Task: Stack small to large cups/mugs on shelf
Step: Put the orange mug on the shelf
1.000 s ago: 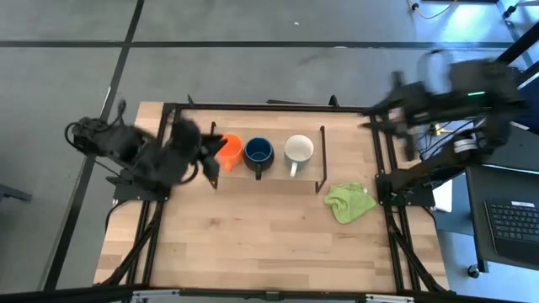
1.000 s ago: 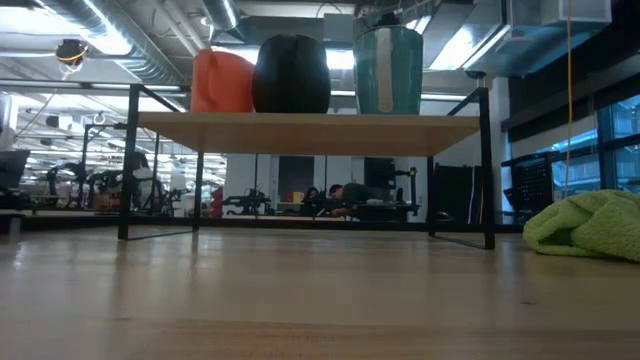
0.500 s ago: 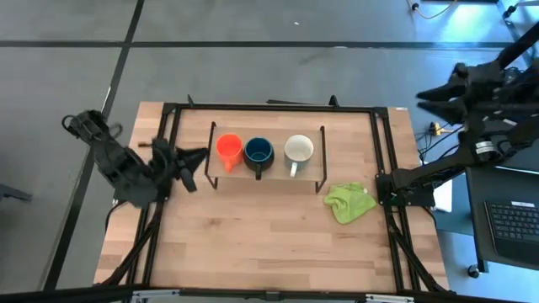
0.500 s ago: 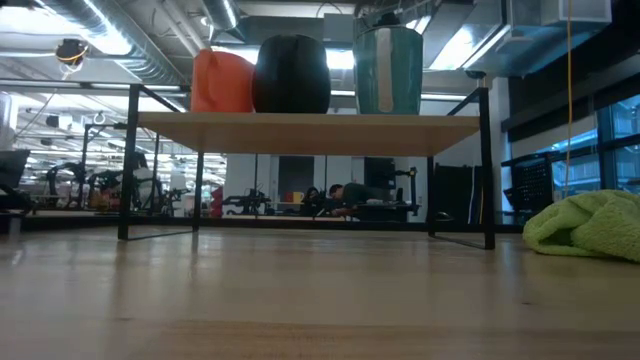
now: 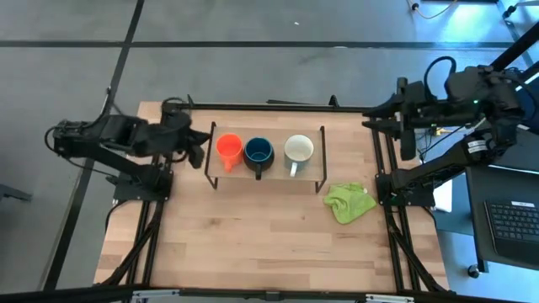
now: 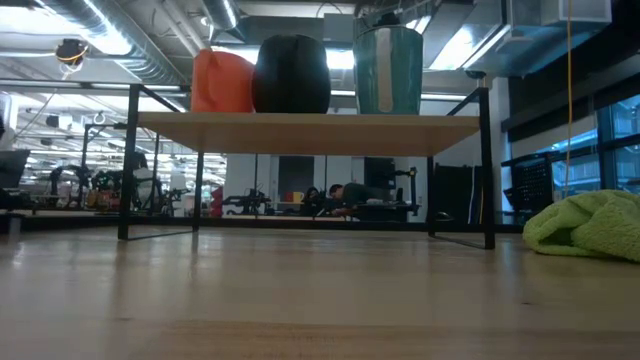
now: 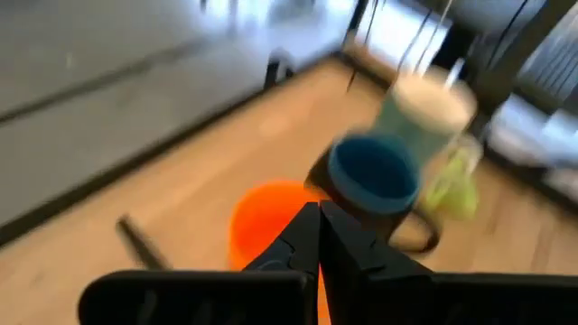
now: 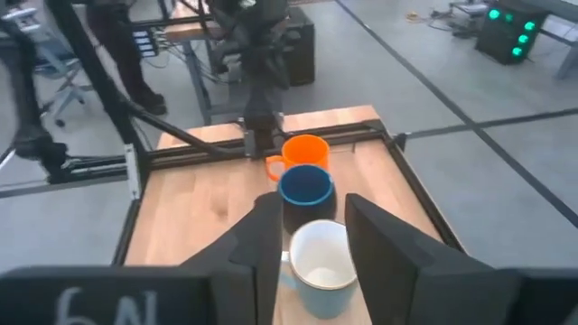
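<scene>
Left hand (image 5: 202, 150): fingers pressed together on nothing, moving just beside the shelf (image 5: 307, 177) at its orange-mug end, higher than the mugs and apart from them. In the left wrist view the two closed fingers (image 7: 318, 236) point straight at the orange mug (image 5: 228, 148).

Right hand (image 5: 405, 118): fingers spread, empty, held off the far corner of the counter (image 5: 253, 244), well apart from the shelf on the white-mug side.

Shelf and its load: the three mugs stand upright in one row on the board. The orange mug is nearest the left hand, the dark blue mug (image 5: 258, 152) is in the middle and touching or nearly touching it, and the white mug (image 5: 298, 150) stands at the far end with a small gap. Seen from counter height, all three sit on top of the board, none nested in another.

Beyond the shelf: a lime-green cloth (image 5: 350, 203) lies crumpled on the counter, off the white-mug corner.

Step in hand, as a judgement: the row runs small to large, but the work looks still under way, with the left hand moving in toward the orange-mug end. If nesting is meant, the next move calls for the fingers to spread and take the orange mug by its rim.

Writing: none legible on the mugs or shelf. Pale marks on the right wrist housing cannot be read with confidence.
</scene>
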{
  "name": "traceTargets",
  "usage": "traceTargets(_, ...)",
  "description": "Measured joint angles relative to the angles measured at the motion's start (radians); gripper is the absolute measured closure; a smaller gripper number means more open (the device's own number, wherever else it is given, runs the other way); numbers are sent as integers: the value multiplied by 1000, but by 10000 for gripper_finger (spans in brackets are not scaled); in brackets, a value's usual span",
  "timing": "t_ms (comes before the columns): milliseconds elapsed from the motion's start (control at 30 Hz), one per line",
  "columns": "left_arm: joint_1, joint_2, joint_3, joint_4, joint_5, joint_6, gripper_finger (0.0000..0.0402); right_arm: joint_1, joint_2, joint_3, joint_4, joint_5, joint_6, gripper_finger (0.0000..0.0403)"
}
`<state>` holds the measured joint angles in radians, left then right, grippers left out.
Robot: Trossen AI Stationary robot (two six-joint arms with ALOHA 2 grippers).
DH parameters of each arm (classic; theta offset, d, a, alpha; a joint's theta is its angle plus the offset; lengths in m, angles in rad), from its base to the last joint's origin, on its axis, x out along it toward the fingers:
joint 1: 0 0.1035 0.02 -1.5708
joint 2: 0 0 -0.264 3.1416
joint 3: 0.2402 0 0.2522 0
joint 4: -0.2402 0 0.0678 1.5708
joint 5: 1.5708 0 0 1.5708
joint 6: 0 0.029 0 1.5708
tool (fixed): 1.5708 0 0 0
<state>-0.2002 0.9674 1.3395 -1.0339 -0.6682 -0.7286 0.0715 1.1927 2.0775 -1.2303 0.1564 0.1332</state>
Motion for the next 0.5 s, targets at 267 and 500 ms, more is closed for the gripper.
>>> traceTargets(267, 185, 142, 85, -103, 325, 257, 401, -4, -18, -9, 43, 7, 47, 279)
traceTargets(500, 293, 259, 100, -230, 448, 410, 401, -4, -18, -9, 53, 8, 70, 279)
